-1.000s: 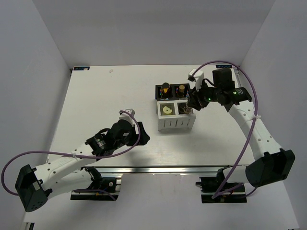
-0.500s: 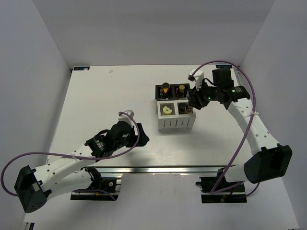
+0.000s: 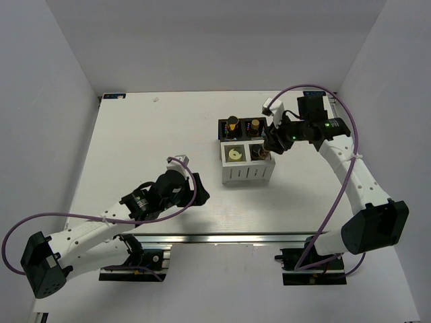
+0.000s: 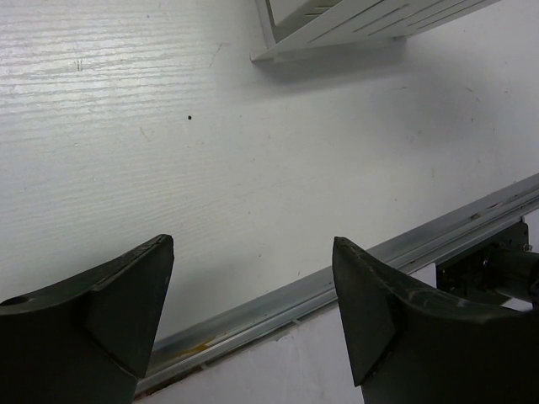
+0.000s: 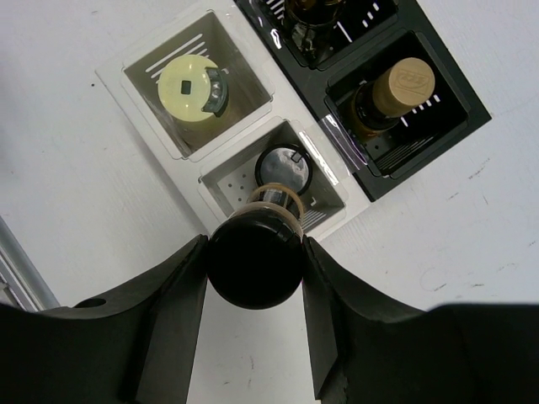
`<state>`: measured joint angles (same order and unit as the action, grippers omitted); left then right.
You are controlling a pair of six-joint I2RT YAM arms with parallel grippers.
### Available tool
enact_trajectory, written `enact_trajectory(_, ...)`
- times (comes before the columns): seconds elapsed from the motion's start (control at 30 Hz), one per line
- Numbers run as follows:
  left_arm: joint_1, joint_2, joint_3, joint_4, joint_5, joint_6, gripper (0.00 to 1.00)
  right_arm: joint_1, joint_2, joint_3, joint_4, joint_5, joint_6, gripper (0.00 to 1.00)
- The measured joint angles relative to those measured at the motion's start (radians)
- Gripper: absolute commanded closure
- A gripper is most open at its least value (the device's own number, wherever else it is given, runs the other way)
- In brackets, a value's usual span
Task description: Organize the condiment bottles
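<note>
My right gripper [image 5: 253,254] is shut on the black cap of a short brown jar [image 5: 255,263], held over the near right white compartment of the box [image 3: 246,176]. A second dark-capped jar [image 5: 284,167] stands in that compartment. The cream conical bottle [image 5: 192,86] stands in the near left white compartment and also shows in the top view [image 3: 234,154]. Two tall dark bottles [image 3: 232,124] [image 3: 255,125] stand in the black far compartments. My left gripper [image 4: 253,286] is open and empty, low over the table near its front edge.
The box's near corner [image 4: 337,25] shows at the top of the left wrist view. A metal rail [image 4: 404,252] runs along the table's front edge. White walls enclose the table on the left, right and back.
My right wrist has shifted slightly over the box, with the jar still in its fingers. The left arm has barely moved.
</note>
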<state>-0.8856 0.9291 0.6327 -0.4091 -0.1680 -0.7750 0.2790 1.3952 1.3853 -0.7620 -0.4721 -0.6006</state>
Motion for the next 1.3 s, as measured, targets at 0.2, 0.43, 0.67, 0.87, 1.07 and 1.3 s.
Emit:
enact_trajectory(0.2, 0.000, 0.000, 0.000, 0.000, 0.000, 0.000, 0.15, 0.001, 0.000, -0.003, -0.024, -0.029, -0.040, 1.00)
enact_trajectory(0.43, 0.000, 0.000, 0.000, 0.000, 0.000, 0.000, 0.14, 0.001, 0.000, -0.003, -0.051, -0.048, -0.104, 1.00)
enact_trajectory(0.67, 0.000, 0.000, 0.000, 0.000, 0.000, 0.000, 0.14, 0.001, 0.000, 0.001, -0.061, -0.045, -0.125, 1.00)
enact_trajectory(0.87, 0.000, 0.000, 0.000, 0.000, 0.000, 0.000, 0.14, 0.002, 0.000, 0.021, -0.074, -0.016, -0.122, 1.00)
enact_trajectory(1.07, 0.000, 0.000, 0.000, 0.000, 0.000, 0.000, 0.14, 0.002, -0.001, 0.036, -0.072, 0.007, -0.110, 1.00)
enact_trajectory(1.3, 0.000, 0.000, 0.000, 0.000, 0.000, 0.000, 0.14, 0.002, 0.002, 0.069, -0.089, 0.008, -0.121, 1.00)
